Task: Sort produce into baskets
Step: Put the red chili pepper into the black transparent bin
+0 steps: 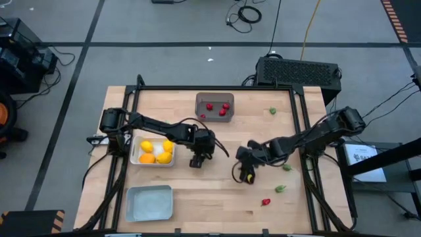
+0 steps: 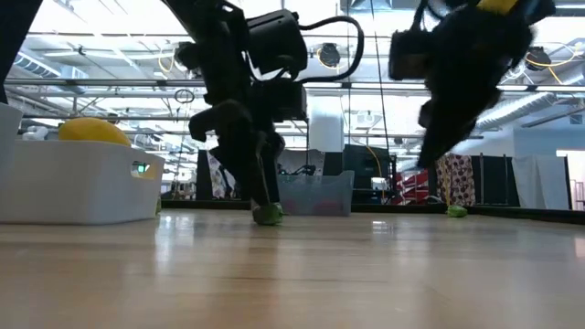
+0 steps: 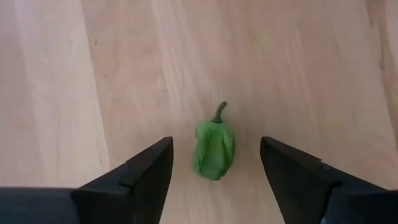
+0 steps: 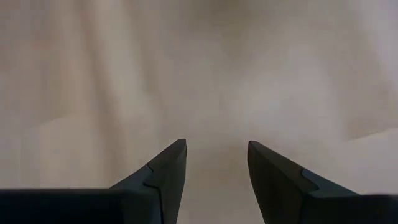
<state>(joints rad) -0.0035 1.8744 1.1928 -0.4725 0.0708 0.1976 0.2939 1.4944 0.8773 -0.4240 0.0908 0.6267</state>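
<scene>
- My left jaws [image 3: 214, 171] stand wide around a green pepper [image 3: 214, 149] lying on the worktop [image 1: 217, 197], beside the white tray [image 1: 136, 158] of yellow fruit [image 1: 154, 151].
- My right jaws [image 4: 214, 168] hang parted, empty, mid-worktop.

Grey tiled floor [image 1: 164, 26] with loose cables [image 1: 247, 14], black box [image 1: 297, 71] behind wooden table [image 1: 217, 191], bright ceiling lights.

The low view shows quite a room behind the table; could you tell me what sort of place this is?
Probably a robotics lab or workshop: cables trail across the grey floor, a black equipment box sits behind the wooden table, and overhead beams run beyond.
</scene>
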